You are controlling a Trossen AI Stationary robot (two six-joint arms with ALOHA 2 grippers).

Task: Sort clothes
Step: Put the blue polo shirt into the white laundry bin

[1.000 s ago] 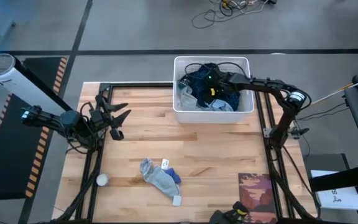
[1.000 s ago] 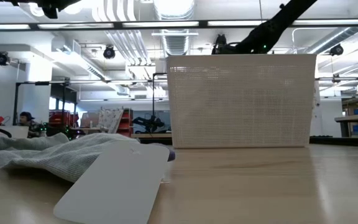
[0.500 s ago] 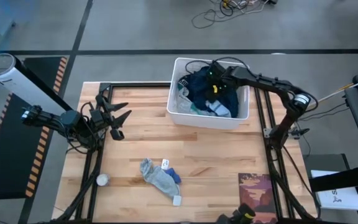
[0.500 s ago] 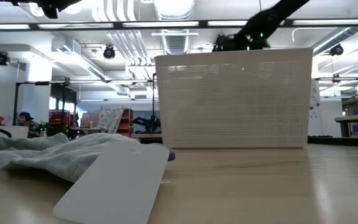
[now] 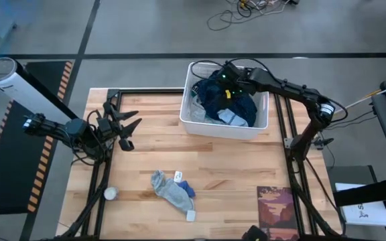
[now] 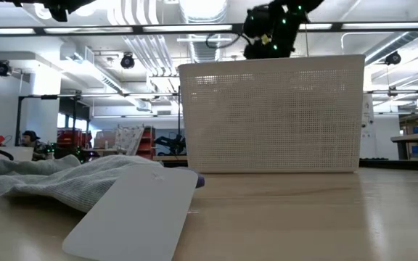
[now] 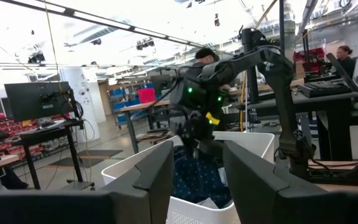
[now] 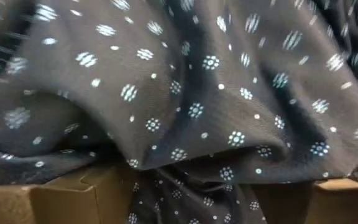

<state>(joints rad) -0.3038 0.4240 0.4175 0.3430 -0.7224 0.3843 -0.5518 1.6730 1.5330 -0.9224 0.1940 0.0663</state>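
The right gripper [image 5: 214,75] reaches over the white basket [image 5: 194,122], jaws apart above the dotted garment [image 5: 236,104]; the left gripper [image 5: 129,134] hovers half-open.

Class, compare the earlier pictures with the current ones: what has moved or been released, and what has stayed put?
The right tool drew back toward the far rim of the white plastic basket and opened, releasing the dark blue dotted garment. The basket's left end shifted left. The left tool and the grey sock on the table stayed put.

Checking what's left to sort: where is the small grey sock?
High view: the small grey sock lies on the wooden table, front centre, left of the dark red mat.
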